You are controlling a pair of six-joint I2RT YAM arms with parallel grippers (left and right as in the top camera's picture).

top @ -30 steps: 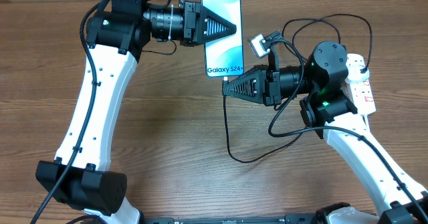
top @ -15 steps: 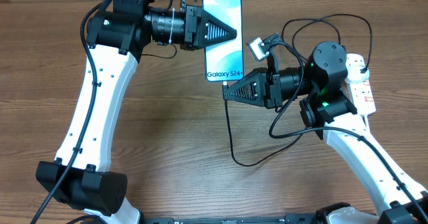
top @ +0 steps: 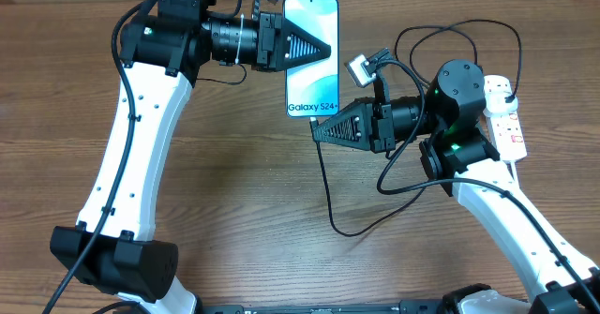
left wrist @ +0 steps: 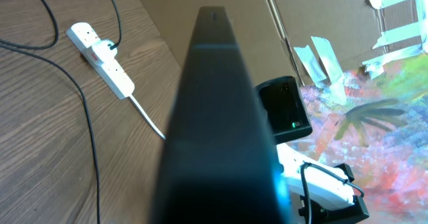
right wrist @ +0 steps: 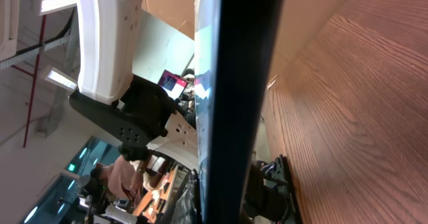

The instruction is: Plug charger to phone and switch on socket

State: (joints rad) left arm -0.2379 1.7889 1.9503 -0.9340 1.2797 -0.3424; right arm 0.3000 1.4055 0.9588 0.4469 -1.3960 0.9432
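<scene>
Overhead view was bright, evenly lit and sharp, with soft shadows under the arms (top: 131,155) on the brown wood-grain surface (top: 234,201). Both wrist views showed the slim black-edged phone (left wrist: 214,130) close, dark and blurred.

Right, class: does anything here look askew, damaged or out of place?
Nothing looks damaged or spilled. The phone is clamped at its side by the left gripper; the charger loops loosely over the table.

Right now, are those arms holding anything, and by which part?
Left fingers pinch the phone at its side; right fingers grip the charger near its tip.
</scene>
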